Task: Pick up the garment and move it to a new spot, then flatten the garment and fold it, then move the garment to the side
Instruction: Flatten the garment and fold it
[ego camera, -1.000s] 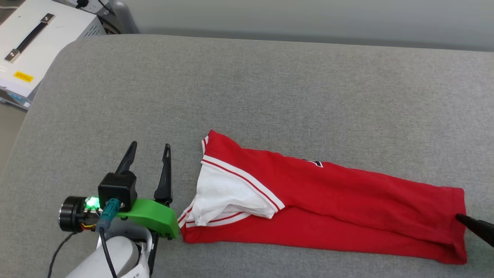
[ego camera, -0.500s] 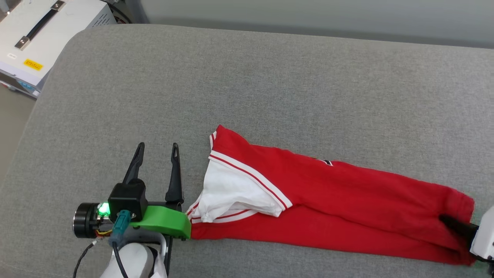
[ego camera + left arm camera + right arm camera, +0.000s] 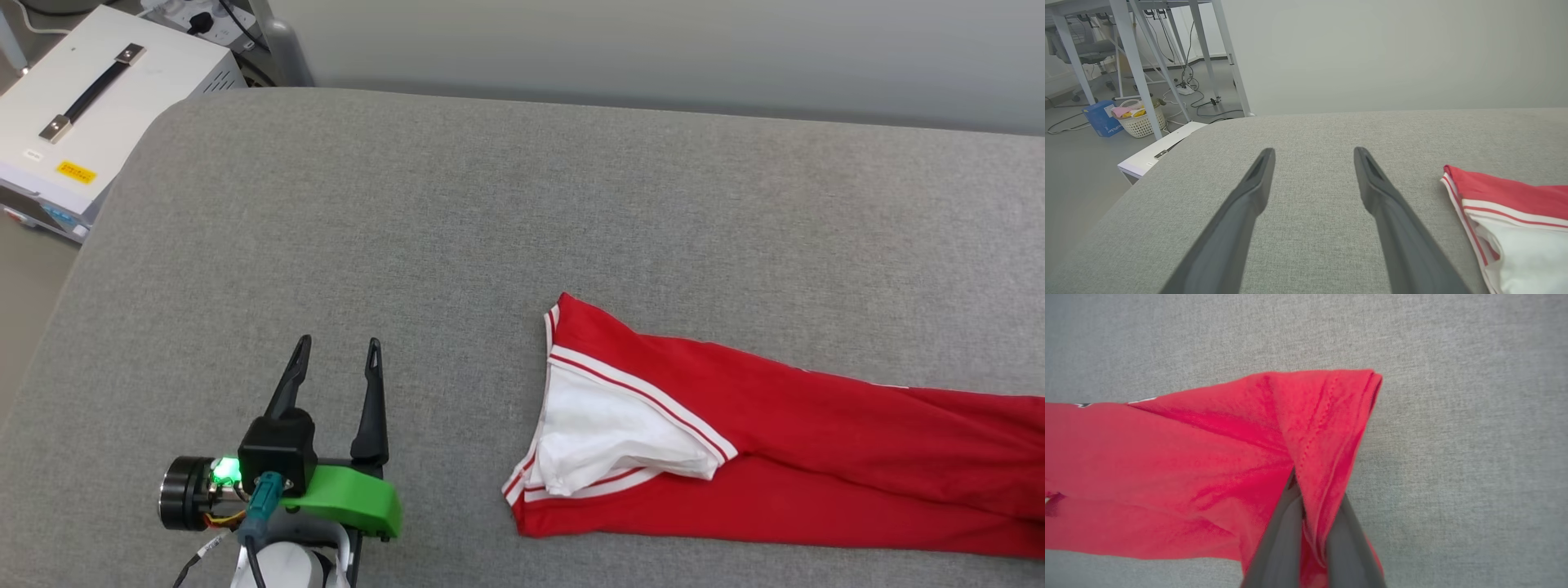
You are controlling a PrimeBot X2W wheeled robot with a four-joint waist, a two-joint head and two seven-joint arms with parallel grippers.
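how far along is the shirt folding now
Done: the garment lies folded into a long narrow strip on the grey cushion. In hand: the right claw is shut on its hem end; the left claw is open, apart from it. Remaining: likely folding the hem end back over the strip.

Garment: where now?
The garment lies lower right in head view on the grey cushion, right of the open left gripper; right gripper pinches its hem.

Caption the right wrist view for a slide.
Right claw pinches the stitched hem of a red garment above a grey fabric surface.
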